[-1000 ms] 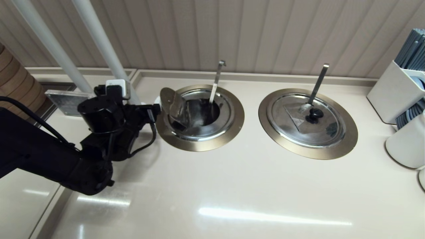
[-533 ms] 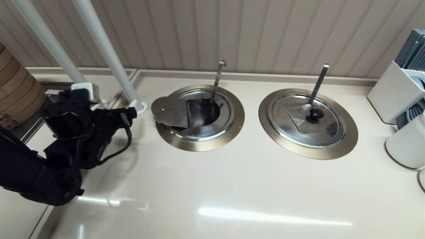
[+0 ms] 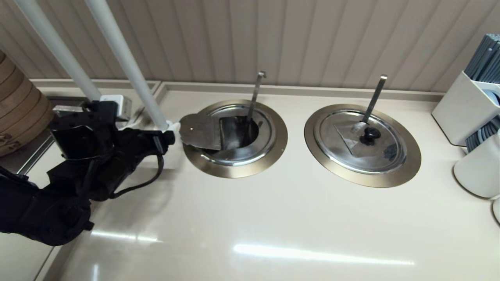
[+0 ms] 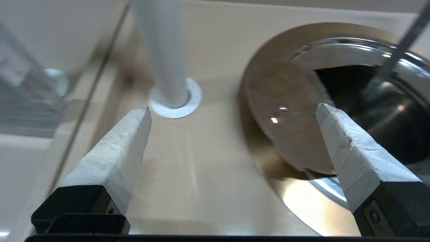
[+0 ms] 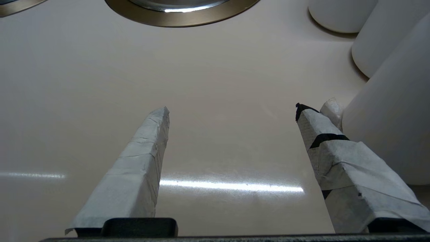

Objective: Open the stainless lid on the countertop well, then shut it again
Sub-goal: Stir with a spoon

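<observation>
The countertop well [image 3: 234, 169] stands open inside its bronze ring, and the hook-ended ladle handle [image 3: 256, 91] rises from it. The stainless lid [image 3: 201, 130] is flipped over to the left with its plain underside up, lying across the ring's left edge; its knob is hidden. My left gripper [image 3: 170, 136] is open just left of the lid and holds nothing. In the left wrist view the left gripper [image 4: 234, 109] has the lid [image 4: 285, 134] in front of one finger and the ring [image 4: 312, 208] below it. My right gripper [image 5: 231, 109] hangs open over bare counter, outside the head view.
The twin lid [image 3: 361, 140] covers the right well. A slanted white pole [image 3: 125, 66] meets the counter at its base [image 4: 174, 101], close to my left fingers. Bamboo steamers [image 3: 19, 105] stand far left. White containers [image 3: 465, 109] crowd the right edge, beside my right gripper [image 5: 386, 111].
A second ago the lid stood tilted up at my left gripper; it then dropped flat to the left. The left arm pulled back left, then came back toward the lid.
</observation>
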